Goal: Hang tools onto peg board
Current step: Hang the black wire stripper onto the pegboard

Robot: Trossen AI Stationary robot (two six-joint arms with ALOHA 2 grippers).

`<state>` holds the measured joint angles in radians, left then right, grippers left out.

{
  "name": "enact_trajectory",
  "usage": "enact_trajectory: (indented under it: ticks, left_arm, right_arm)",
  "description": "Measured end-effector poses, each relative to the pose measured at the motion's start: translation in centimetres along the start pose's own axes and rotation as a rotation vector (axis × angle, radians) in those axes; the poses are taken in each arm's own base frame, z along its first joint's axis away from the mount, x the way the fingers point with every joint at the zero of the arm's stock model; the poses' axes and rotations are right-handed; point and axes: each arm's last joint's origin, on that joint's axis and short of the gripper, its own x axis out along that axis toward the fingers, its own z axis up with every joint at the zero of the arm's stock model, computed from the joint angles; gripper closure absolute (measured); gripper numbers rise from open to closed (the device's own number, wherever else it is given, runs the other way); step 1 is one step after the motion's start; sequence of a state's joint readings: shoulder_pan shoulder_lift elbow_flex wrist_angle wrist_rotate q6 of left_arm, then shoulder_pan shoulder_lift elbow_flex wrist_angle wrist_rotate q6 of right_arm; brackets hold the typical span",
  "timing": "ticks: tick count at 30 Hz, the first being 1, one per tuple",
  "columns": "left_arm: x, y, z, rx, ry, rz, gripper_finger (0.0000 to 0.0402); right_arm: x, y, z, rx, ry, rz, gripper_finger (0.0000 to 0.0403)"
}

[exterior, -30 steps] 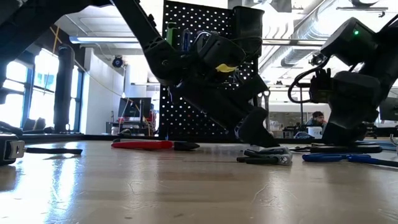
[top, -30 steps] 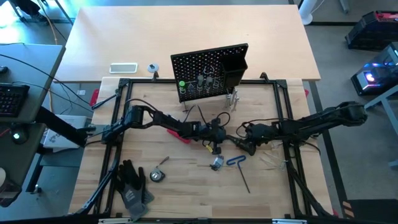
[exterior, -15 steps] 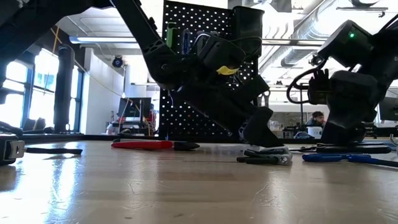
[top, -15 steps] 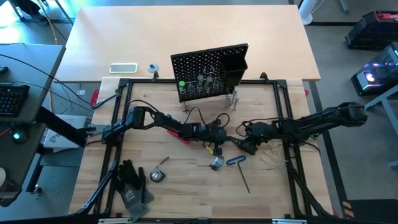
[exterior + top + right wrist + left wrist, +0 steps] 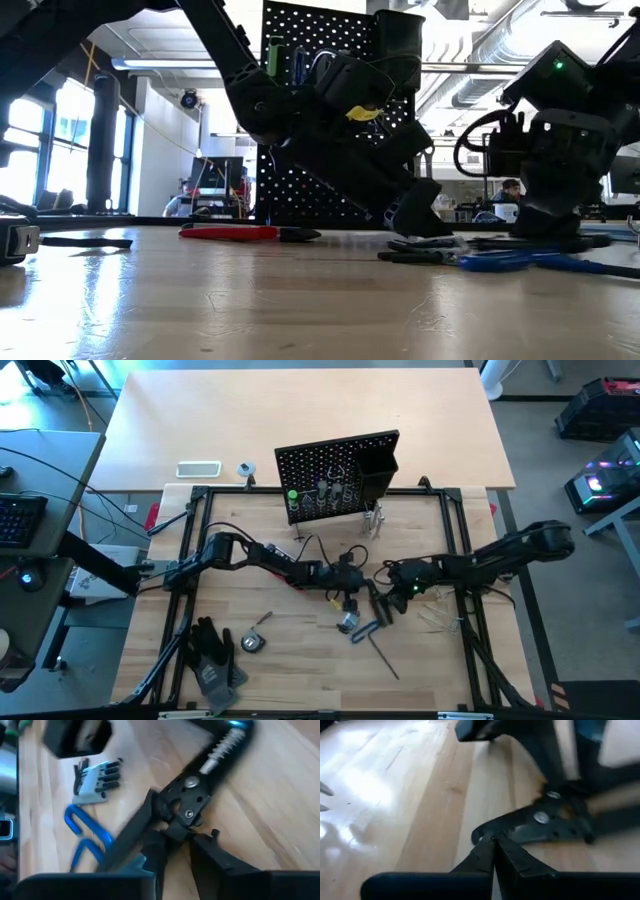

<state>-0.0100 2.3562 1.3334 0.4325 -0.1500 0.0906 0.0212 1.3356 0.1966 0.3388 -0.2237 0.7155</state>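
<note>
right wrist view, black pliers (image 5: 185,807) lying between right tool's closing jaws

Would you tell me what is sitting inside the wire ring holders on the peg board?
On the peg board, a green-handled screwdriver and a few silvery tools hang there; their lower ends are hidden.

Evenly lit from overhead in the high view, with soft, short shadows on the bench (image 5: 300,670). Backlit in the low view: bright windows (image 5: 60,140) beyond the far edge, arms reduced to dark silhouettes, a pale sheen across the wood. Heavily motion-blurred in both wrist views, with white glare on the boards in the left wrist view and soft focus throughout.
</note>
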Motion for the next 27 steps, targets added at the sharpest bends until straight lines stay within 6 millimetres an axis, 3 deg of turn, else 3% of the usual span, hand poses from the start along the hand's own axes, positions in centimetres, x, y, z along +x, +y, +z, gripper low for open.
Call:
enact_trajectory:
  ticks: [5, 12, 27]
  left_arm:
    - [0.1, 0.0, -0.1, -0.001, 0.004, 0.016, 0.0399]
    - [-0.4, 0.1, 0.5, 0.043, 0.003, 0.033, 0.0399]
    - [-0.6, 0.0, 0.6, 0.051, 0.023, 0.033, 0.0399]
  right_arm:
    - [1.0, 0.2, 0.7, -0.058, -0.083, 0.022, 0.0343]
    - [1.0, 0.1, 1.0, -0.047, -0.116, 0.024, 0.0399]
    - [1.0, 0.1, 1.3, 0.043, -0.169, 0.0, 0.0321]
